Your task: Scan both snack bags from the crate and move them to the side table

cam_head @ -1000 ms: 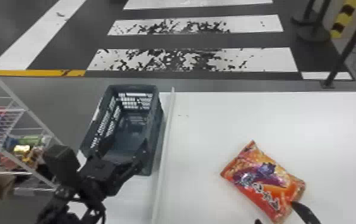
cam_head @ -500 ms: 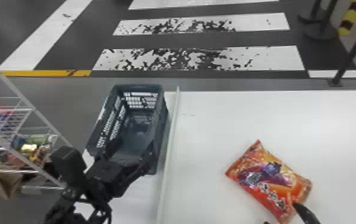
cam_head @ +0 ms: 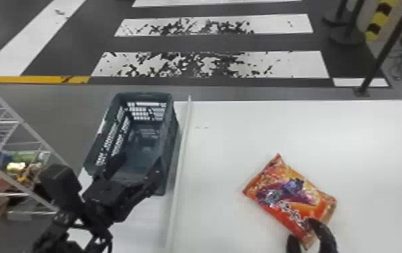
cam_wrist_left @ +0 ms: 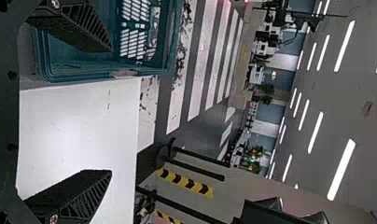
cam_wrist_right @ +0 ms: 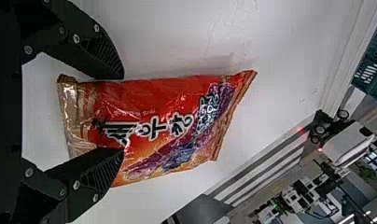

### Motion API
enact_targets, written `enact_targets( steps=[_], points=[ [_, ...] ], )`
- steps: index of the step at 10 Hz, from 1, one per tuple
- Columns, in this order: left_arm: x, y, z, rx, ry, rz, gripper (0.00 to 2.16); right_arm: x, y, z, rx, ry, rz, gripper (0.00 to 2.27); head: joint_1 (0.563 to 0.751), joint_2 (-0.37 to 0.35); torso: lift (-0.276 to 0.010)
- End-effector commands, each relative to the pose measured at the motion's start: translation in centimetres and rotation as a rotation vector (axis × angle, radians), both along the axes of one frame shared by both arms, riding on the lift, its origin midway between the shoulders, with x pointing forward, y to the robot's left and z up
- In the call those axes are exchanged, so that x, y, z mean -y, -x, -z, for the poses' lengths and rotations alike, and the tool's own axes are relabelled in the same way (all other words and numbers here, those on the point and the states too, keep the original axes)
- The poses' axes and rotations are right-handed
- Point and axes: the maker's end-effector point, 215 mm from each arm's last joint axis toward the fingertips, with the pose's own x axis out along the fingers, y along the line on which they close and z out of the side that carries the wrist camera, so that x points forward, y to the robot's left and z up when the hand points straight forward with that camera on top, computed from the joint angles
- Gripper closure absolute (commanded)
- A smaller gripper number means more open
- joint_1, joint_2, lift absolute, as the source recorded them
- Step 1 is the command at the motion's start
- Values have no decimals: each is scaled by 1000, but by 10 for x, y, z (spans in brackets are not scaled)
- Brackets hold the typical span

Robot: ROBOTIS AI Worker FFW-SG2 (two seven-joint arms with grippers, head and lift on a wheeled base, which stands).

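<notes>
Right wrist view: right gripper spread at the snack bag's near end, one finger by its long side, other over the print; can't tell contact. Head view adds slant: bag flat on bench, well in from far edge, long axis far-left to near-right. Right arm's pick, I'd say. Left gripper spread at crate's near end.
</notes>
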Motion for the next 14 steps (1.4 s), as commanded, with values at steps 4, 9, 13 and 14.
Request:
enact_targets(
  steps=[4, 9, 13, 14],
  points=[
    [-1, -1, 9, -13, 6, 4, 66, -4, -8, -25, 49, -2, -19, 2250, 695, 111, -29],
    [1, 0, 9, -14, 14, 9, 66, 29, -33, -94, -190, -559, 181, 2250, 695, 92, -29],
    [5, 1, 11, -16, 21, 14, 66, 20, -10, -117, -511, -1045, 349, 2250, 695, 54, -29],
    [7, 0, 11, -17, 22, 18, 66, 13, -4, -131, -564, -1102, 359, 2250, 695, 58, -29]
  ],
)
